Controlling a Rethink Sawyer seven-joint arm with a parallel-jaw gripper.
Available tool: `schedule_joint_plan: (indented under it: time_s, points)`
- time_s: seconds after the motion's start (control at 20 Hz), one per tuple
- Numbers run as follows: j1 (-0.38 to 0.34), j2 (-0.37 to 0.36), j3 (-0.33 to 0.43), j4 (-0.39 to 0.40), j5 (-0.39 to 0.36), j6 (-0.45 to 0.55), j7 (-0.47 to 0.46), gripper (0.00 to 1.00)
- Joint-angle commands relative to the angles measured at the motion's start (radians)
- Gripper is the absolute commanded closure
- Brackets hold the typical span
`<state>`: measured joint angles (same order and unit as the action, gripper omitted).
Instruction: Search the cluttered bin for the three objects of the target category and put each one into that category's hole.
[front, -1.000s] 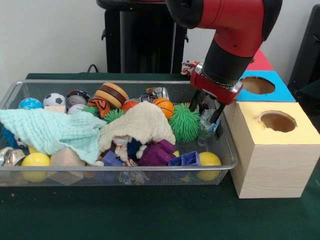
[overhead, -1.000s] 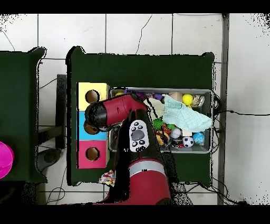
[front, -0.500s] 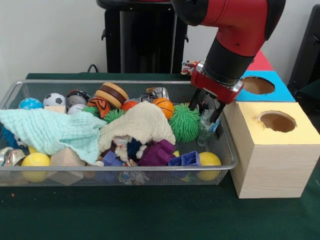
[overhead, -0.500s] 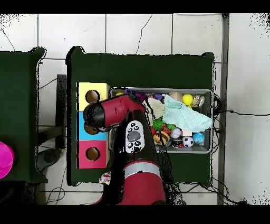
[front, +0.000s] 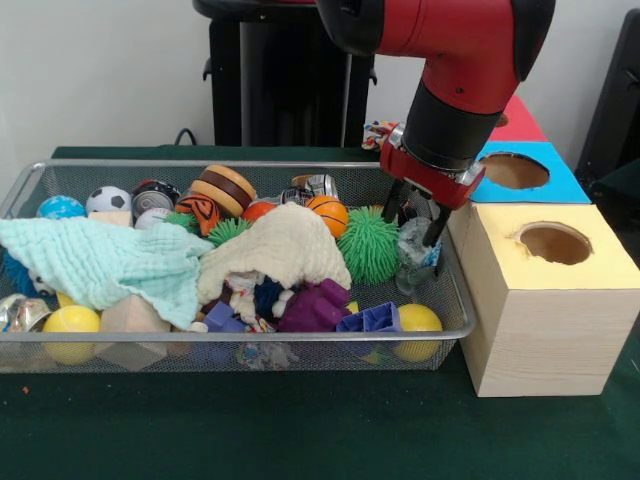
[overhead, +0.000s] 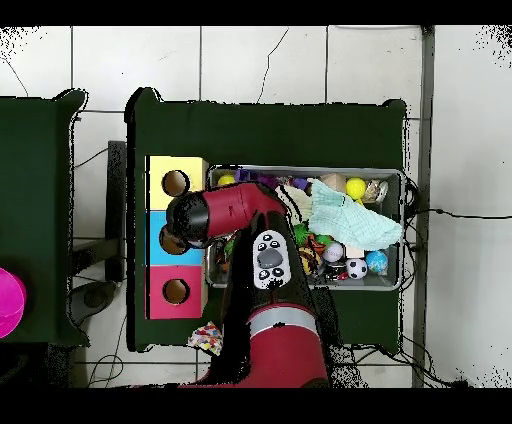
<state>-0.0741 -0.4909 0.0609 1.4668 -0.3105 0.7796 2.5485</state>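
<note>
The dark green bench (front: 300, 430) carries everything. On it, the cluttered bin (front: 250, 335) of silver wire mesh stretches across the front view, and three wooden boxes stand in a row just beside its end. The red and black arm (front: 470, 60) comes down from the top of the front view, its black forearm slanting toward the bin's end next to the boxes; from overhead its elbow (overhead: 205, 218) covers part of the blue-topped box.

The blue top with its round hole (front: 515, 170) sits between the yellow-topped box (front: 545, 300) and the red-topped box (front: 520, 125). A pale green cloth (front: 100, 262) and a cream cloth (front: 285, 250) drape over the toys, with a green spiky ball (front: 370, 245) near them.

The gripper (front: 418, 228) points down into the bin, its jaws open around the top of a clear bottle (front: 414, 258), which stands upright in the bin's end, between the spiky ball and the mesh wall.
</note>
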Motion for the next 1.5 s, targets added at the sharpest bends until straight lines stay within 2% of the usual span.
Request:
schedule_joint_plan:
  time_s: [0.05, 0.9, 1.05, 1.5]
  points:
    - [-0.030, 0.007, 0.107, 0.072, 0.070, -0.097, 0.018, 0.00]
    - [-0.052, -0.003, 0.129, 0.103, 0.096, -0.194, 0.015, 0.00]
    - [-0.037, -0.006, 0.107, 0.095, 0.085, -0.196, 0.031, 0.00]
    - [-0.020, 0.078, 0.067, 0.037, 0.056, -0.227, 0.045, 0.00]
